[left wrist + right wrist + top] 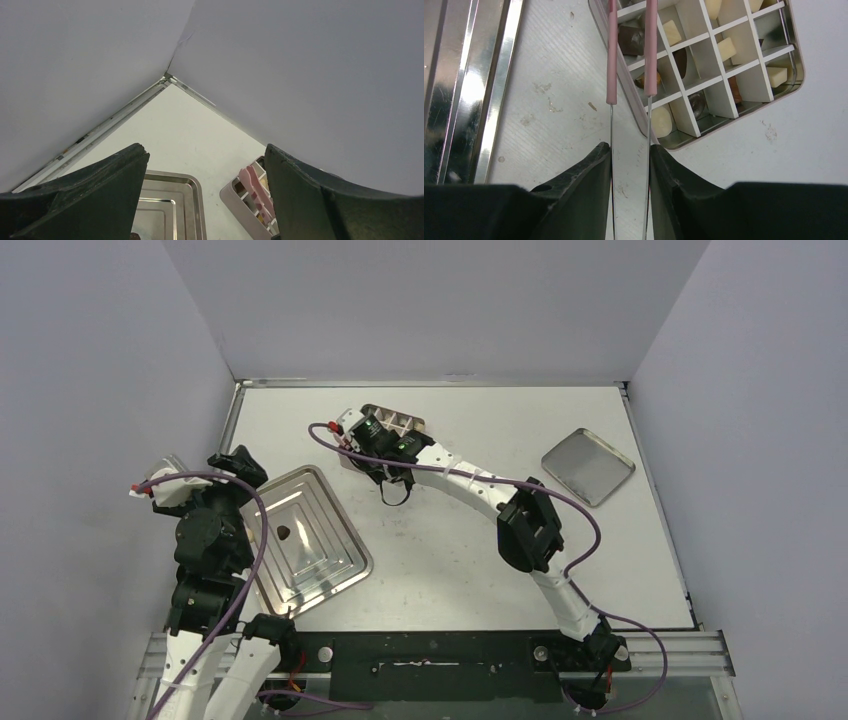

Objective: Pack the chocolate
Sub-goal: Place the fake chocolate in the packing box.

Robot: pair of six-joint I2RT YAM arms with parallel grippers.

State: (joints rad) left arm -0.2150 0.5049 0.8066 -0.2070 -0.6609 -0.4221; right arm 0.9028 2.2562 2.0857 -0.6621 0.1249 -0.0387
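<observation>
Right gripper (630, 149) is clamped on the tweezers (611, 60), both thin metal legs squeezed between its fingers, pink sleeves reaching over the tin (755, 84). Left gripper (206, 152) stands wide apart with nothing in it, beside the tray (340, 560). Most of the chocolate (726, 49) sits in the tin's grid cells, dark and cream pieces mixed, some cells bare. One dark piece (284, 532) lies on the tray. The tweezer tips run off the top of the wrist view, so I can't tell if they carry a piece. Risks as I see them: the sleeves cross cells that are filled, so a release here could stack one piece on another or perch it on a divider. Lowering blind could catch a divider and shove the tin, or knock packed pieces out. The legs look thin and slick, so I'd guess they twist in the fingers if the tips hit anything, and then aim is off for the tray pick. That tray piece is tiny on shiny stepped metal, likely to skate away or pop out if squeezed off centre. Left arm is near the tray's edge, so a careless move could nudge it. Lid (588, 466) is well apart at right, no trouble there.
</observation>
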